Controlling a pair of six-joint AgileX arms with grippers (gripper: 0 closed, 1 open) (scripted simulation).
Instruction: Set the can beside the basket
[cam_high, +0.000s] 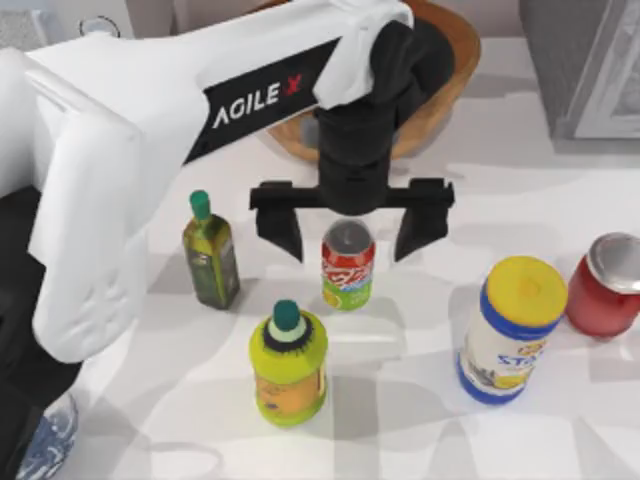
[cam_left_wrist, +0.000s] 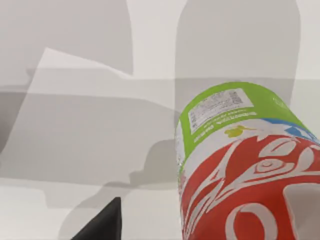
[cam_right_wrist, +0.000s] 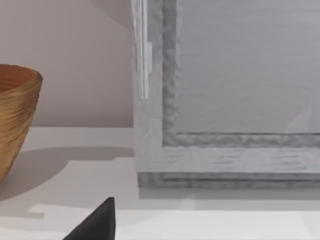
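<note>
A: Where is the left gripper (cam_high: 351, 232)?

B: Above the middle of the surface (cam_high: 520, 190), hanging over the soda can (cam_high: 347, 265). Its black fingers (cam_high: 280, 222) are spread wide, one on each side of the can's silver top, gripping nothing.

A: And the can?

B: Upright on the surface, just nearer than the wicker basket (cam_high: 455, 70), which sits at the far edge. In the left wrist view the can's (cam_left_wrist: 240, 170) red and green side is close up.

A: Around it?

B: An olive oil bottle (cam_high: 210, 255) to its left, a yellow-green bottle (cam_high: 288, 362) nearer, a blue-and-white canister (cam_high: 510, 330) and a red jar (cam_high: 606, 287) to the right.

A: The right gripper?

B: I cannot tell its state; its wrist view shows the basket (cam_right_wrist: 15, 120) beside a grey cabinet (cam_right_wrist: 230, 100).
</note>
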